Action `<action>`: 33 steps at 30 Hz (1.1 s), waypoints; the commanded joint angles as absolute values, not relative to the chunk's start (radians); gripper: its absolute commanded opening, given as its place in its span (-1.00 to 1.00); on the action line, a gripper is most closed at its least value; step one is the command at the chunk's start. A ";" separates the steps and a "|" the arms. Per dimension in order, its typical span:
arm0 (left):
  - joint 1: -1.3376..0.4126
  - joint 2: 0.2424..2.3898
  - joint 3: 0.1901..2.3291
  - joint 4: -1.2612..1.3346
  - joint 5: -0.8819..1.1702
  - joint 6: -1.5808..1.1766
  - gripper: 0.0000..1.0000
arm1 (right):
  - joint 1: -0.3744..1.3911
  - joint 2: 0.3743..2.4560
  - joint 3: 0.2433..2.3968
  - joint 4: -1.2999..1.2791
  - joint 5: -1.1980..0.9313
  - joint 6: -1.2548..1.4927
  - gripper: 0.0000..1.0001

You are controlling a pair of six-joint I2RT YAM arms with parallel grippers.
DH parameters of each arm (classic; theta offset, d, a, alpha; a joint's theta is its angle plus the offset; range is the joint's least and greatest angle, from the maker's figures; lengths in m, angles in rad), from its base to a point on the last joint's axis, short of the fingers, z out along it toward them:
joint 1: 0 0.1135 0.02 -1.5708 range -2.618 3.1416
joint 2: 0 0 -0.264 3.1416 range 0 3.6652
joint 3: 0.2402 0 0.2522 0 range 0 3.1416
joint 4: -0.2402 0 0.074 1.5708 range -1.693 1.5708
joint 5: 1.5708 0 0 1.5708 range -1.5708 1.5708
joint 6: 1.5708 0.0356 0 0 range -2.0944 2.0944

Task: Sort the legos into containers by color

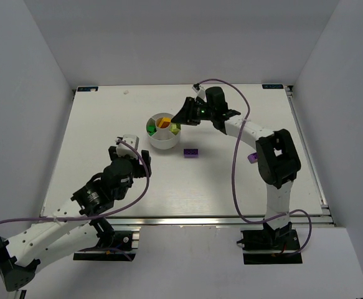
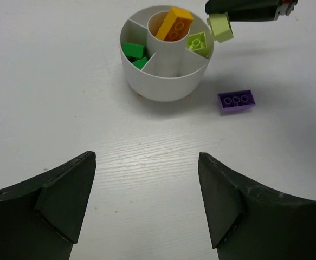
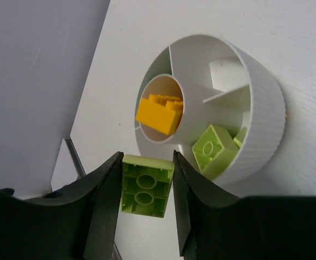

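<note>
The lime brick (image 3: pixel 144 189) is clamped between the fingers of the right gripper (image 3: pixel 147 173), hollow underside toward the wrist camera; it hangs just outside the rim of the dish (image 3: pixel 266 108), beside the wedge meant for its colour, and is not yet inside. That wedge holds a second lime brick (image 2: pixel 198 42); another wedge holds two green bricks (image 2: pixel 133 51); a yellow brick (image 2: pixel 174 24) leans out of the central well, with an orange tint below it that may be a further brick, though I cannot tell. At least one wedge looks bare in the right wrist view; no purple shows anywhere in the dish.

On the table (image 1: pixel 106 112) a purple brick (image 1: pixel 191 152) lies flat, hollow underside up, near the dish on its near side but apart from it; a small purple patch (image 1: pixel 252 157) shows against the right arm, half hidden, and is probably one more brick. No cyan brick is visible.

The left gripper (image 2: pixel 147 200) is spread wide and holds nothing; it sits high over the table, facing the dish, well apart from it.

By my reading the sorting is well past halfway: yellow, green and one lime are placed; what remains is dropping the held lime into its wedge, then moving the purple pieces into a bare wedge.
</note>
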State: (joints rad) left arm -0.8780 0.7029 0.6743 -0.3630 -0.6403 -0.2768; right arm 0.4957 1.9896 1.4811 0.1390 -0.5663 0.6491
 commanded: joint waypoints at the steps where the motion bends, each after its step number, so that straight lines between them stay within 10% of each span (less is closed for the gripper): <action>1: -0.873 0.687 0.676 -0.379 -0.669 -0.265 0.72 | 0.506 2.039 1.557 0.233 -0.542 0.689 -1.00; 13: -0.873 0.641 0.670 -0.382 -0.676 -0.265 0.74 | 0.523 2.146 1.655 0.247 -0.557 0.683 -1.00; 19: -0.873 0.638 0.669 -0.380 -0.663 -0.265 0.74 | 0.522 2.140 1.635 0.245 -0.560 0.663 -0.17; 33: -0.873 0.634 0.666 -0.376 -0.644 -0.271 0.75 | 0.512 2.120 1.620 0.236 -0.563 0.634 0.27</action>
